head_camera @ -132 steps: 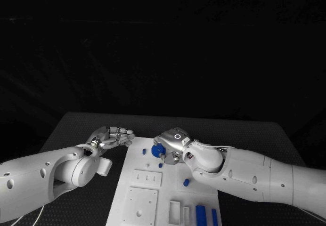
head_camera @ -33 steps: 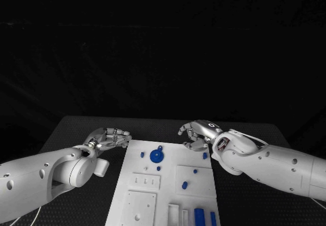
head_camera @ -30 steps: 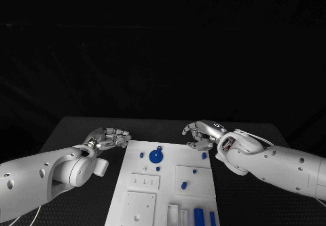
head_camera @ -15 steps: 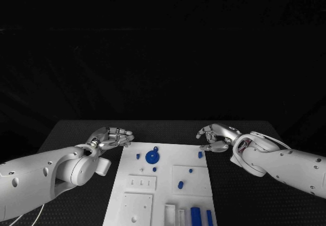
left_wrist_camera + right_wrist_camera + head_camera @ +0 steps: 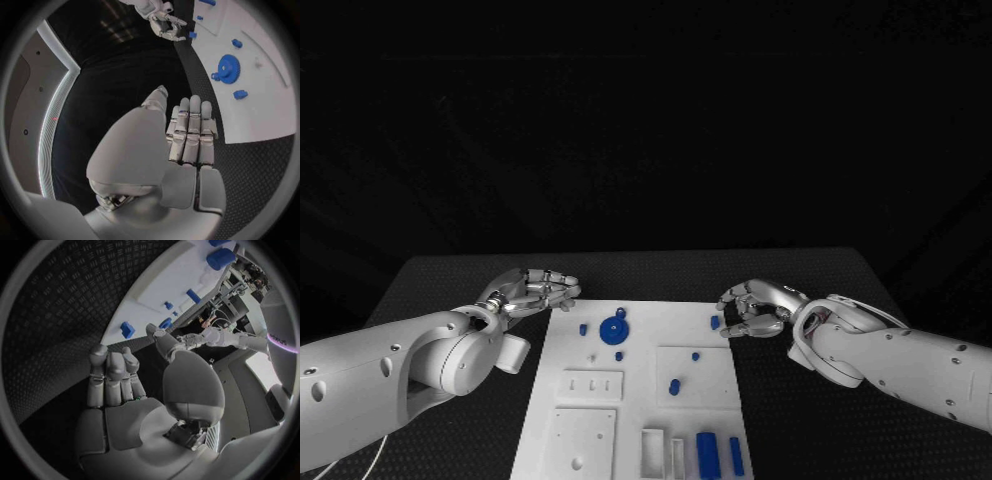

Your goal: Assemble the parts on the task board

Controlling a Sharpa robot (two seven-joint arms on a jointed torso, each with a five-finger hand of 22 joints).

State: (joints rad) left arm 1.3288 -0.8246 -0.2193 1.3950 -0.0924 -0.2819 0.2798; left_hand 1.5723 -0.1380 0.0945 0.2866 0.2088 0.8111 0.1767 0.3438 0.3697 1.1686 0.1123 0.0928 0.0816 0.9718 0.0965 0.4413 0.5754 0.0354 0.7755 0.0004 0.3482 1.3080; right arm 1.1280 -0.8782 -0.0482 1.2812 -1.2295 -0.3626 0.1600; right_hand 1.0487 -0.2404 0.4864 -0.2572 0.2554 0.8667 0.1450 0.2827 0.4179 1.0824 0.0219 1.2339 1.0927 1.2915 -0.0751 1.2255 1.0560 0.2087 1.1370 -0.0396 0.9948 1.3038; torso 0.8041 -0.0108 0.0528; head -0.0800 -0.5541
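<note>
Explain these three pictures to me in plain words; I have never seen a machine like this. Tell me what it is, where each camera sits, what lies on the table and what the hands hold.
This is a robot with two white arms, each ending in a silver hand. The head view looks down from the robot's head at a black table. In the middle lies a white task board carrying small blue parts, among them a blue gear and blue bars at the near edge. The left hand sits by the board's far left corner, the right hand by its far right corner, beside a small blue part. The other two pictures come from fisheye cameras behind each wrist, so each shows its own palm and fingers up close. Both hands have their fingers curled in, and neither holds anything.
</note>
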